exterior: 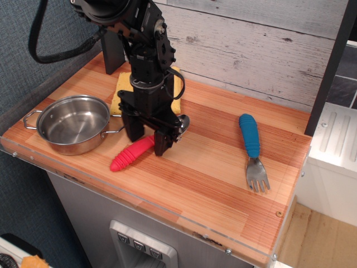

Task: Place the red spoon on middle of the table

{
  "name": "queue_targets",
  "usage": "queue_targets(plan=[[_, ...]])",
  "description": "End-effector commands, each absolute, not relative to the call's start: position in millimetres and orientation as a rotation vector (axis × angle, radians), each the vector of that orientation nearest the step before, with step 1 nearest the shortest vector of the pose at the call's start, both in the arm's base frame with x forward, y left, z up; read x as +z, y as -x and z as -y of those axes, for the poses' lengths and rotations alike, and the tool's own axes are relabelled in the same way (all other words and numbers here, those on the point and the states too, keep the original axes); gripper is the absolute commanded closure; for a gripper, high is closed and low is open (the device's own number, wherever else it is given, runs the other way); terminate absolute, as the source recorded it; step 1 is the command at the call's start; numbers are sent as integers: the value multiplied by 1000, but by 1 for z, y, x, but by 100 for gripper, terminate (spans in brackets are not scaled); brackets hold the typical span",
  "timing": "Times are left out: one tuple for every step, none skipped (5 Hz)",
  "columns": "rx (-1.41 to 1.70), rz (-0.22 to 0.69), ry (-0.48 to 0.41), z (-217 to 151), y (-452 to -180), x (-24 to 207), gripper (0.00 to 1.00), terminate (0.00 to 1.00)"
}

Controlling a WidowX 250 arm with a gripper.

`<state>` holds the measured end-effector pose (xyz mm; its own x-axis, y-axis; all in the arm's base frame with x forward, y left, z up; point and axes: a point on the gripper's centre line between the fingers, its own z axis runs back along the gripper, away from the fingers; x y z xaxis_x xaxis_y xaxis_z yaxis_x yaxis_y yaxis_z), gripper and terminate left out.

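The red spoon [135,151] lies flat on the counter [223,184], left of the frame's centre; its ribbed red handle points toward the lower left, and its metal bowl peeks out at the upper right, just behind the arm. The pincer [147,139] stands directly over the spoon with its fingers spread apart, one on each side of the handle; the handle looks to rest on the wood, not held, though whether a fingertip touches it is hard to tell. By my reading the placing is as good as done: the spoon is down and let go, roughly in the middle band of the counter, if somewhat to the left of true centre; what is left appears to be only lifting the arm clear without dragging the handle.

Around it: a steel pot [73,123] sits near the left edge, close to the spoon's handle end but apart from it; a yellow cloth [122,89] lies behind the arm toward the upper left, partly hidden; a blue-handled fork [252,149] rests well apart at the right, tines toward the front edge. Nothing blocks a straight rise; the pot is the nearest thing to mind if the arm swings leftward.
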<state>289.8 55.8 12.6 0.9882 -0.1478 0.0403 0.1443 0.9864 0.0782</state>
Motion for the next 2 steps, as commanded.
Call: queue_targets(plan=[[-134,130,-92,-38,-294,55,0,0],[-114,159,-89,-35,-298,75,0,0]])
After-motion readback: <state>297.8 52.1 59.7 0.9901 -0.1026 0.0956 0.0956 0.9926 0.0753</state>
